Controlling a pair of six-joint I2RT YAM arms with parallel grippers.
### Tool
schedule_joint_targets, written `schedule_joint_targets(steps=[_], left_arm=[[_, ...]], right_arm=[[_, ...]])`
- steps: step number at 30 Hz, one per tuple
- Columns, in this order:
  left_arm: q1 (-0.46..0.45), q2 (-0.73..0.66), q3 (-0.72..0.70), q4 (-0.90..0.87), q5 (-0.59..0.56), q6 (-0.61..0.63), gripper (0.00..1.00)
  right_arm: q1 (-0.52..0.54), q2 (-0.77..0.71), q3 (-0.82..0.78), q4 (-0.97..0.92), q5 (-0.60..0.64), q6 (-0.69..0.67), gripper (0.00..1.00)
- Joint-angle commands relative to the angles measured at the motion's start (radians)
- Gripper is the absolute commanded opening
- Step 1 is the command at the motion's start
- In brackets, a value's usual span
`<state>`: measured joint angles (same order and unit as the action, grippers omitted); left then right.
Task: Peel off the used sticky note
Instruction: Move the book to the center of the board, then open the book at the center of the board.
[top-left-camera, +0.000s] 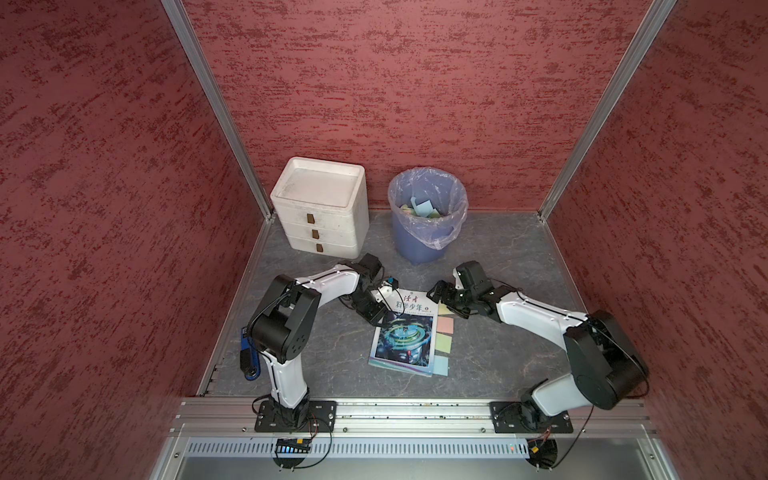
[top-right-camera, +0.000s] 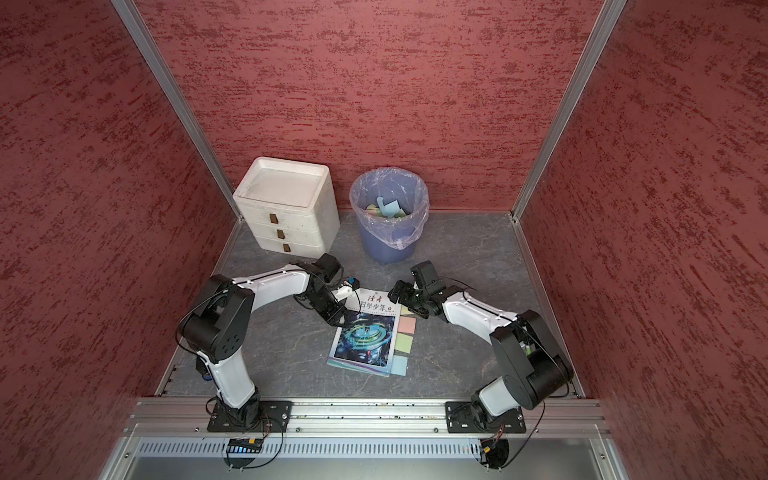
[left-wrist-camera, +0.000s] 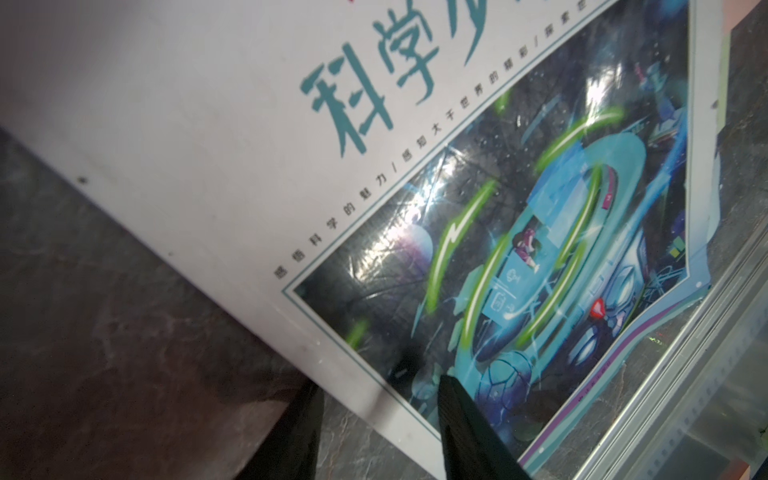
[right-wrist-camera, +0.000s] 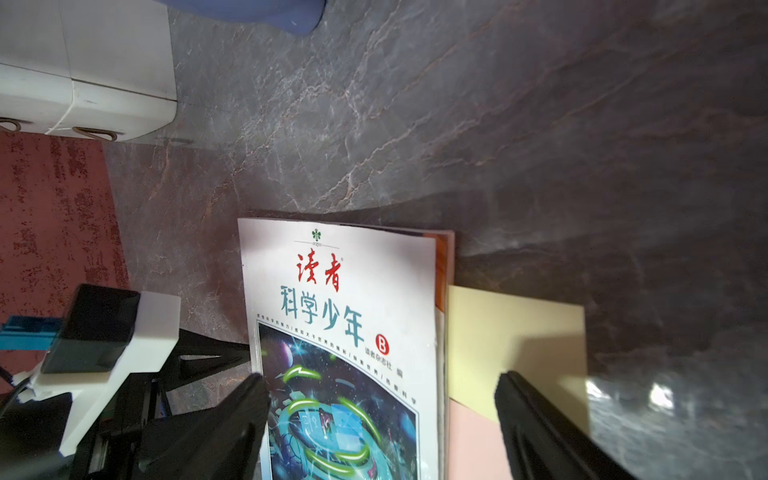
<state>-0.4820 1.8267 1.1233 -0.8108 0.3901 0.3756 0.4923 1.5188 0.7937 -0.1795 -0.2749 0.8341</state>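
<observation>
Left gripper (left-wrist-camera: 378, 384) fingers, partly apart and gripping nothing, straddle the magazine's (right-wrist-camera: 353, 270) left edge. Yellow sticky note (right-wrist-camera: 511, 328) (farthest of four in a row) sticks out from its right edge, one finger of the wide-open, empty right gripper (right-wrist-camera: 380, 376) above it.

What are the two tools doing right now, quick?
Left tool: open, straddling the magazine edge, holding nothing.
Right tool: wide open, empty, by the yellow sticky note.
</observation>
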Motion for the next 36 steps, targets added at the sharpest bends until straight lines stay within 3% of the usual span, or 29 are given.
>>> schedule_joint_targets(steps=[1,8,12,27,31,36], left_arm=[[-0.002,0.014,-0.013,0.006,-0.044,0.020,0.46],[-0.003,0.021,-0.021,0.014,-0.056,0.034,0.42],[-0.003,0.026,-0.018,0.019,-0.053,0.045,0.35],[0.000,0.007,-0.019,0.031,-0.053,0.064,0.27],[0.030,-0.013,-0.014,0.018,0.017,0.068,0.24],[0.134,-0.056,0.017,-0.028,0.154,0.065,0.22]], right_arm=[[-0.005,0.042,0.026,0.047,-0.058,-0.011,0.89],[0.009,0.108,0.032,0.109,-0.103,0.004,0.86],[0.029,0.119,0.035,0.124,-0.116,0.003,0.85],[0.093,0.069,0.083,0.063,-0.128,-0.033,0.83],[0.125,0.062,0.101,0.062,-0.155,-0.029,0.82],[0.188,0.021,0.117,0.069,-0.167,-0.011,0.84]])
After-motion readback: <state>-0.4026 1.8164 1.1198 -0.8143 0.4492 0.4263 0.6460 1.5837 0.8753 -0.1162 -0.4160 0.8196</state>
